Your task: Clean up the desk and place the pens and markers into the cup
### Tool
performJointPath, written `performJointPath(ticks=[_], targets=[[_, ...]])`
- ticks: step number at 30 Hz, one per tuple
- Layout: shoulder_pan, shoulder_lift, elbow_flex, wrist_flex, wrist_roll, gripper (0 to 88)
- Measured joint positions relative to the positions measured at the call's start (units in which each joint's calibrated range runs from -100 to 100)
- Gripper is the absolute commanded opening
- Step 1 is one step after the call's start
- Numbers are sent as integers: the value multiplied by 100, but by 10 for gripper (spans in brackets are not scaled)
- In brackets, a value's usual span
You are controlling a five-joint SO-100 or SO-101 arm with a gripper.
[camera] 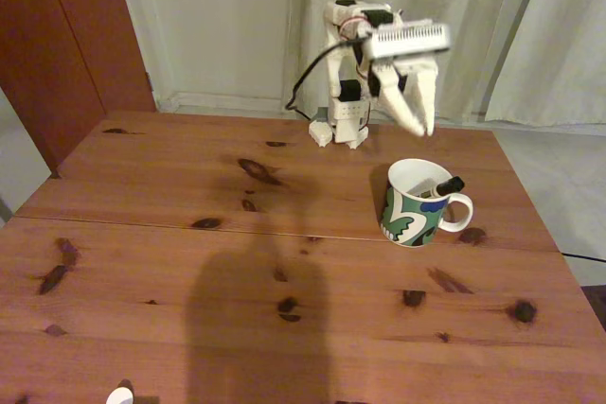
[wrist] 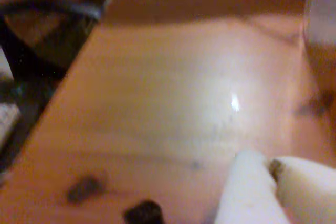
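The cup (camera: pixel 413 207), white with a green and blue pattern, stands on the right half of the desk (camera: pixel 189 262), handle to the right. The marker (camera: pixel 445 185) stands slanted inside it, its black end poking over the rim by the handle. My white gripper (camera: pixel 423 129) hangs in the air behind and above the cup, fingers pointing forward and slightly down, shut with nothing in it. In the blurred wrist view the gripper (wrist: pixel 268 162) shows at the lower right, its two white fingers (wrist: pixel 247 192) pressed together over the bare desk (wrist: pixel 173 87).
The arm's base (camera: pixel 341 125) sits at the desk's far edge with a black cable running left of it. A small white object (camera: pixel 120 395) lies at the front edge. A dark shadow falls across the front middle. The desk's left edge (wrist: pixel 68 82) faces a red-brown door.
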Motion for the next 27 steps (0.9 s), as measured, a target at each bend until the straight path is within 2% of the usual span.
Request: performJointPath(ticks=[9, 18, 22, 27], targets=[[352, -2602, 1656, -8, 0, 9], [1283, -5280, 3609, -58, 0, 8], [1474, -5500, 4178, -987, 0, 8], [1599, -5449, 5367, -3011, 0, 8]])
